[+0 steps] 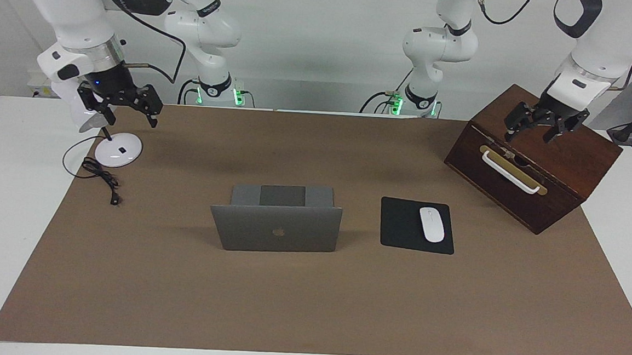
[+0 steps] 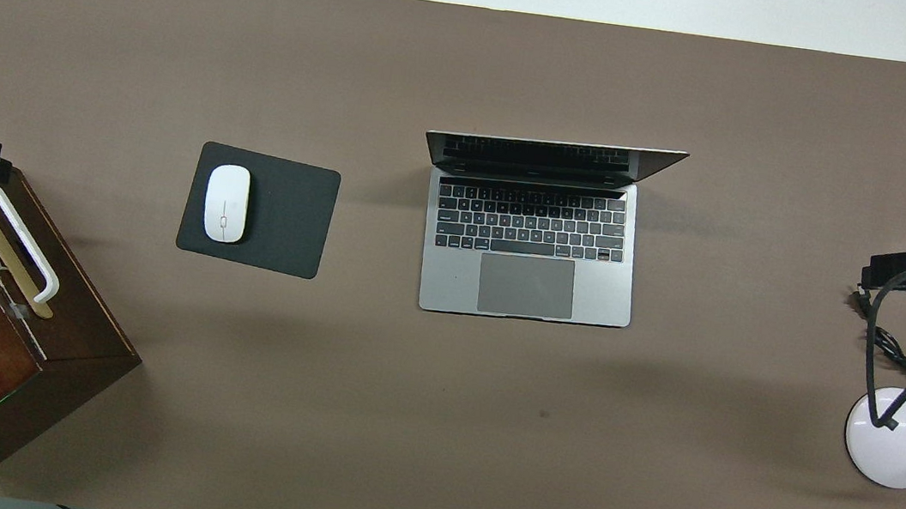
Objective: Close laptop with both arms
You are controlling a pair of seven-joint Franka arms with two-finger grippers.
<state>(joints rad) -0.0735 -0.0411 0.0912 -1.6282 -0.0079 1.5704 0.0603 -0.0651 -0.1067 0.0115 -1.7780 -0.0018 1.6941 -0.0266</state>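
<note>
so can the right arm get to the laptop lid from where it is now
Probably yes. The right gripper hangs open near the white lamp base, at its own end of the table, and only bare brown mat lies between it and the open laptop. The lid stands upright with nothing touching it.

I am looking at a laptop (image 2: 526, 285) in matt silver-grey metal, its keys dull black plastic. The mouse pad (image 2: 285, 212) is showing a soft, matt black cloth face, and the mouse (image 2: 226, 202) on it is gleaming in glossy white plastic. The cabinet (image 1: 569, 160) is wearing dark polished wood (handle smooth and white). The brown mat (image 1: 308, 298) is lying flat and papery.
</note>
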